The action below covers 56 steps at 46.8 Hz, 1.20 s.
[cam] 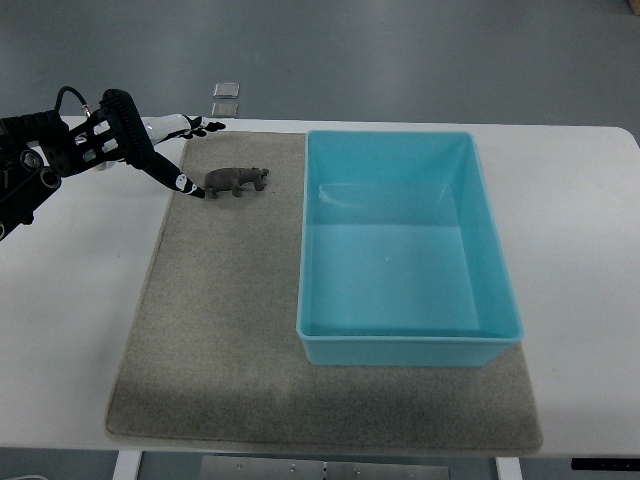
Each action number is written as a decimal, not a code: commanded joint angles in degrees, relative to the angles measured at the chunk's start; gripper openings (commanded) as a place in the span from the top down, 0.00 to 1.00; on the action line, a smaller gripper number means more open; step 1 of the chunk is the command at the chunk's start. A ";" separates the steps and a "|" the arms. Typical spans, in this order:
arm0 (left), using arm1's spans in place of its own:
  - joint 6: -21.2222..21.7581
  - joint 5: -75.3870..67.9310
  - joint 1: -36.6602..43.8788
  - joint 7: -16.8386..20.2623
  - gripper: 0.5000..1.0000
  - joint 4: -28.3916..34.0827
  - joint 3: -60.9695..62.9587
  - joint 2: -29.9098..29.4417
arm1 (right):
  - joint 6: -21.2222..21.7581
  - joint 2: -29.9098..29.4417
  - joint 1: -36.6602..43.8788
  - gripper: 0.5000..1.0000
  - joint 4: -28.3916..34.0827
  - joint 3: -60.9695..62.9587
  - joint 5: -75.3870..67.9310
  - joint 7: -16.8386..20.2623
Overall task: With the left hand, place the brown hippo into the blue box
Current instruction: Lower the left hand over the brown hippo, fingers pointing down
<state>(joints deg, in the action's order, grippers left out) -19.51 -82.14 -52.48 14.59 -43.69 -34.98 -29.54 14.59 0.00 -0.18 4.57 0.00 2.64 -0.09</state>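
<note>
1. Grey floor behind everything, with a white counter (585, 200) in front of it and a grey felt mat (220, 340) covering most of the middle. Two little clear squares (226, 97) sit on the floor just past the counter's far edge.
2. On my feed the left robot hand (185, 155) comes in from the left edge, up at the far-left corner of the mat. Fingers are spread out and straight and it's got hold of nothing. One dark finger (165, 170) angles down toward the mat, and a lighter one (185, 126) points off to the side along the mat's far edge.
3. The brown hippo (237, 180) is standing upright on the mat just to the right of that lower fingertip. From this angle the tip looks like it's right at the hippo's rear end, but I honestly can't tell if it's touching or just short of it.
4. The blue box (400, 250) is further right of the robot hand, past the hippo, sitting on the mat with nothing inside. The hippo is clearly outside it, near its far-left corner.
5. No right arm on screen.
</note>
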 commanded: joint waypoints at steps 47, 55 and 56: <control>9.93 -0.48 -2.28 -1.14 0.04 1.07 9.05 3.87 | 0.00 0.00 0.01 0.13 0.00 0.00 0.00 0.00; 9.84 -0.56 -2.36 -1.23 0.12 1.07 9.23 3.87 | 0.00 0.00 0.01 0.13 0.00 0.00 0.00 0.00; 9.84 -0.56 -2.36 -1.23 0.15 1.07 9.23 3.79 | 0.00 0.00 0.01 0.13 0.00 0.00 0.00 0.00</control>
<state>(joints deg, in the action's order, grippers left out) -9.61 -82.59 -54.85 13.45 -42.62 -25.84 -25.66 14.59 0.00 -0.18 4.57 0.00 2.64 -0.09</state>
